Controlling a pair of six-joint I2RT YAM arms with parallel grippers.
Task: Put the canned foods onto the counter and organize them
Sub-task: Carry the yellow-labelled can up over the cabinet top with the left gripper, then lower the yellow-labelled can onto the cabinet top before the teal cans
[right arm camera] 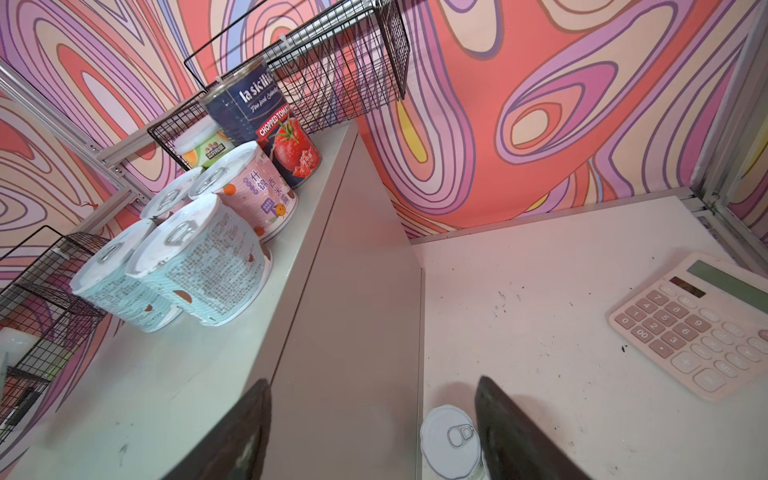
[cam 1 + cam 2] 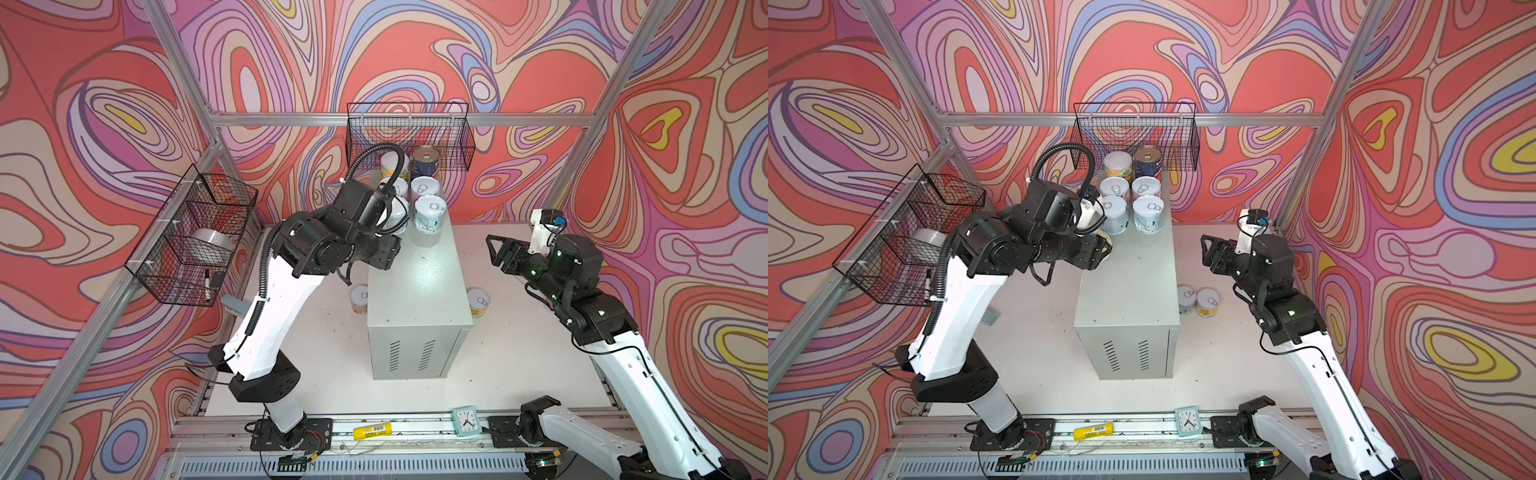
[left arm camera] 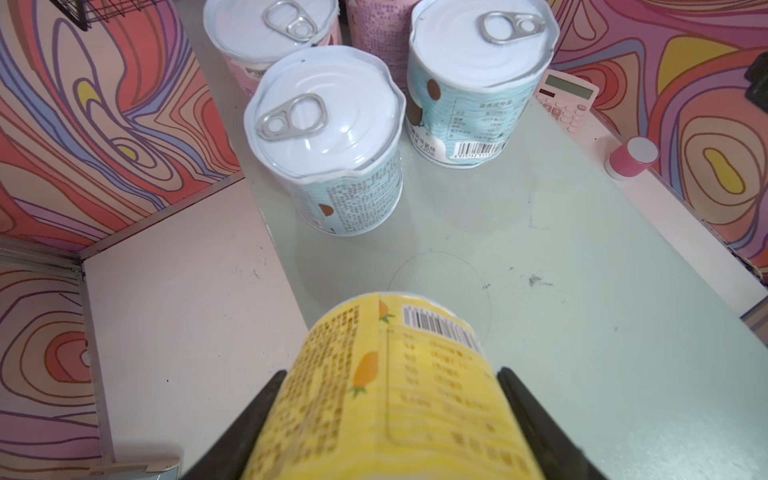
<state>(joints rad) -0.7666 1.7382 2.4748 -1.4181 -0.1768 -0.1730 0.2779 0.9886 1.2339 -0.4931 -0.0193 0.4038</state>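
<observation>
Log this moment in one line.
left gripper: shut on yellow can over counter | right gripper: open, empty | six placed cans: counter's far end

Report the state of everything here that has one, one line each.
left tool: shut on the yellow can.
yellow can: held at the left edge of the counter.
right tool: open, empty.
six cans: upright, unopened, at the counter's far end.
table cans: upright, not yet on the counter.
calculator: lying flat, face up.
</observation>
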